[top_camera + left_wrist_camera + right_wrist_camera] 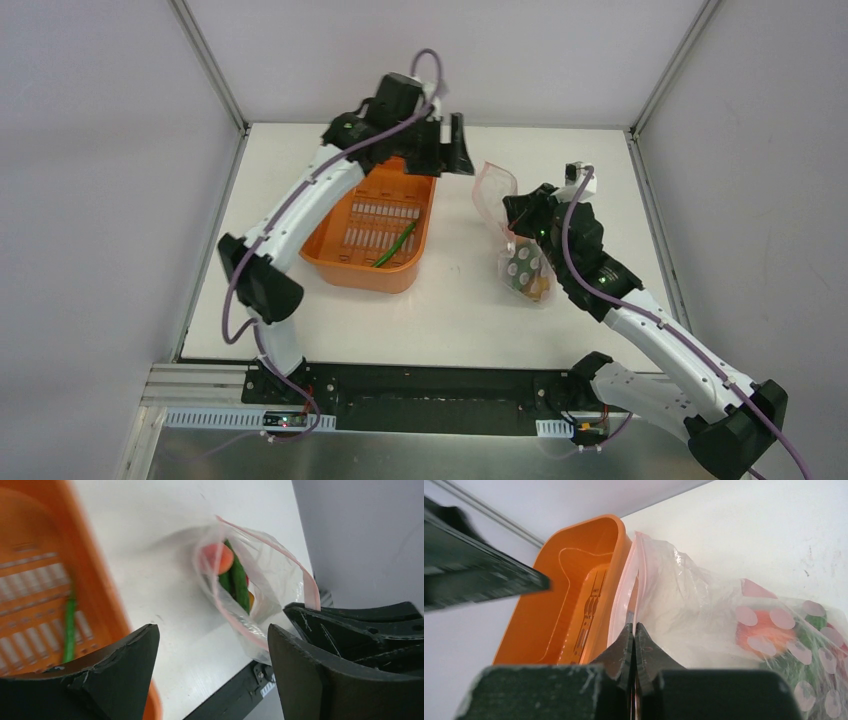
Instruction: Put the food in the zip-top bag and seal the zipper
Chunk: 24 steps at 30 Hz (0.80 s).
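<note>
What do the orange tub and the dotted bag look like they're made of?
The orange tub looks like rigid moulded plastic, smooth with a slight sheen, its floor slotted. The zip-top bag looks like thin clear plastic film: crinkled, glossy, see-through, printed with pale dots.

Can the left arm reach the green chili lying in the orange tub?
Probably yes. The green chili lies uncovered in the open-topped orange tub. The left claw hangs open and empty near the tub's far corner, with nothing between them.
</note>
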Motion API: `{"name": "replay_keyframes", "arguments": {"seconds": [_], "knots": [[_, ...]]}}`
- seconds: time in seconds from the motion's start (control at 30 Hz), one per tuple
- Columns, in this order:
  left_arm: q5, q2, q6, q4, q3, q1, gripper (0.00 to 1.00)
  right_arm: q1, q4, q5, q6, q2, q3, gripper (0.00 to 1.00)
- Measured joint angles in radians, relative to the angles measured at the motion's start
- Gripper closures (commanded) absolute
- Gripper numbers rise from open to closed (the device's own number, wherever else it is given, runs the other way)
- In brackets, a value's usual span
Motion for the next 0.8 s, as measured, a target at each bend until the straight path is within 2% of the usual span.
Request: {"name": "replay_keyframes", "arguments": {"seconds": [0.1, 0.23, 0.33, 0.5, 0.8], "knots": [[-0.004, -0.119, -0.004, 0.018, -0.099, 0.113, 0.21, 0.0, 0.002, -0.02, -0.003, 0.021, 0.0, 1.0], [-0.047, -0.153, 0.064, -0.103, -0.108, 0.203, 0.25, 0.0, 0.002, -0.028, -0.006, 0.031, 0.0, 1.0], [-0.054, -0.133, 0.12, -0.248, -0.144, 0.186, 0.23, 0.0, 0.002, -0.029, -0.007, 0.031, 0.0, 1.0], [-0.055, -0.122, 0.159, -0.367, -0.409, 0.155, 0.2, 0.0, 0.002, -0.029, -0.01, 0.038, 0.0, 1.0], [-0.072, -0.114, 0.106, -0.316, -0.642, 0.154, 0.2, 0.0, 0.002, -0.036, -0.014, 0.042, 0.0, 1.0]]}}
